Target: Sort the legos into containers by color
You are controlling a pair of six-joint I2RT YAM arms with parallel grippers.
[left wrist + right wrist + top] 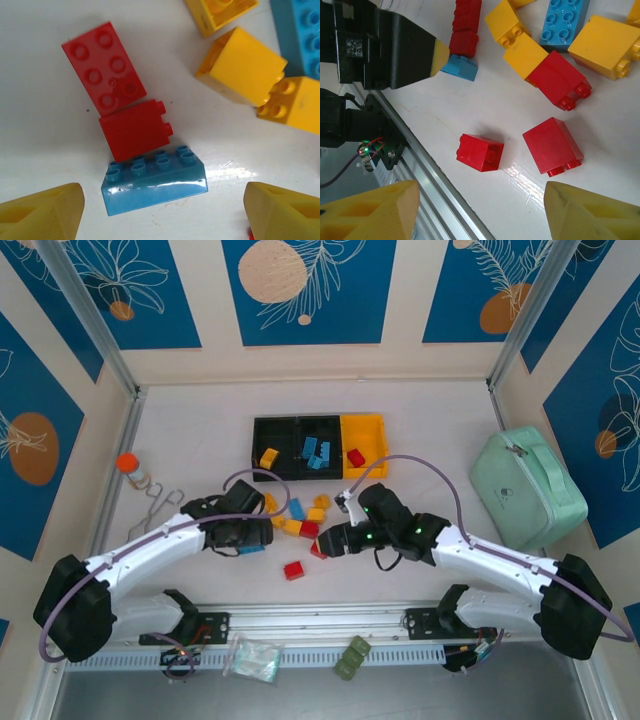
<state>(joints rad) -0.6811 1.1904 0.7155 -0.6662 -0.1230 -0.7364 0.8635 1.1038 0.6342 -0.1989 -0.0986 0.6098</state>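
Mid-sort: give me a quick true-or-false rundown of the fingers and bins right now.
1. The left fingers stand open on either side of a blue brick. True.
2. The yellow bin holds a yellow brick. False: it holds a red brick.
3. The middle black bin holds blue bricks. True.
4. The right fingers are shut on a red brick. False: they are open, above two loose red bricks on the table.

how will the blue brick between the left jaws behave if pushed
The blue brick probably stays rigid: sharp-edged plastic. Its glossy side shows glare, so it may slip under a light pinch. Long and low, it should slide rather than tip, likely nudging the red brick beside it.
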